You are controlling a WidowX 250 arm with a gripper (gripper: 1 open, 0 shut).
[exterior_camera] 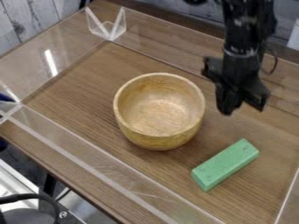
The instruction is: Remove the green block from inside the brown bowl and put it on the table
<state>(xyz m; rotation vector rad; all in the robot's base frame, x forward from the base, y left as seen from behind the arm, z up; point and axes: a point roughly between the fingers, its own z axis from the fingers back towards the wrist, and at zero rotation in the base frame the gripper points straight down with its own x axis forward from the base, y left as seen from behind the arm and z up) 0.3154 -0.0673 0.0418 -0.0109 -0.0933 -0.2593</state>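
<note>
The green block [226,164] lies flat on the table [93,79], to the front right of the brown bowl [159,109]. The bowl stands upright in the middle of the table and its inside shows only bare wood. My gripper [237,107] hangs at the right, just beyond the bowl's right rim and above the block's far end. Its dark fingers are apart, partly open, with nothing between them.
Low clear acrylic walls [70,153] edge the table on all sides. A clear bracket [107,24] sits on the back wall at the left. The arm comes down from the top right.
</note>
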